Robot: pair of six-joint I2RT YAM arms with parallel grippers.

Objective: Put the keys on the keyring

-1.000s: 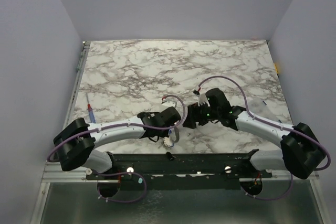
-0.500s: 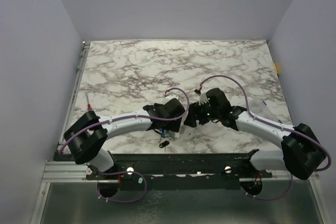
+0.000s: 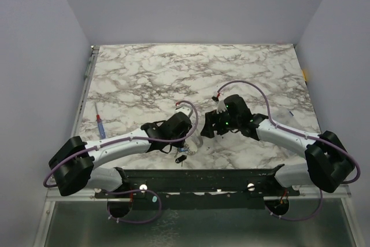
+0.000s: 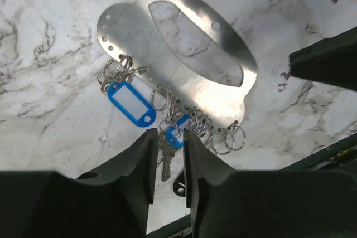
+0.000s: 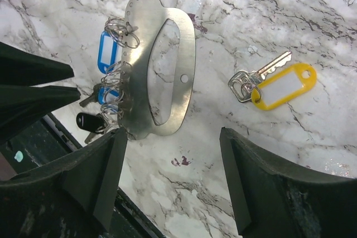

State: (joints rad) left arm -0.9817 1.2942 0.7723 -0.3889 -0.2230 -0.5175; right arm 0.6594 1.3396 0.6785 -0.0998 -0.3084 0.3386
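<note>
The keyring is a flat metal plate (image 4: pixel 184 43) with an oval cut-out and several wire rings along one edge; it also lies under the right wrist camera (image 5: pixel 167 65). A key with a blue tag (image 4: pixel 131 101) hangs on its rings. A second blue tag (image 4: pixel 174 132) with a silver key (image 4: pixel 163 160) lies below the narrowly parted fingers of my left gripper (image 4: pixel 169 132); a strip of table still shows in the gap. A loose key with a yellow tag (image 5: pixel 281 85) lies to the right of the plate. My right gripper (image 5: pixel 173 137) is wide open over bare marble beside the plate.
A black key head (image 5: pixel 89 121) lies by the plate near the table's front edge, also seen from above (image 3: pixel 181 158). A red-and-blue pen-like stick (image 3: pixel 100 124) lies at the far left. The two grippers (image 3: pixel 184 142) (image 3: pixel 207 128) sit close together near the black front rail (image 3: pixel 196 177).
The left jaws opened wide, then narrowed above the blue-tagged key. The left arm swung its elbow back to the left. The right gripper edged slightly left.
</note>
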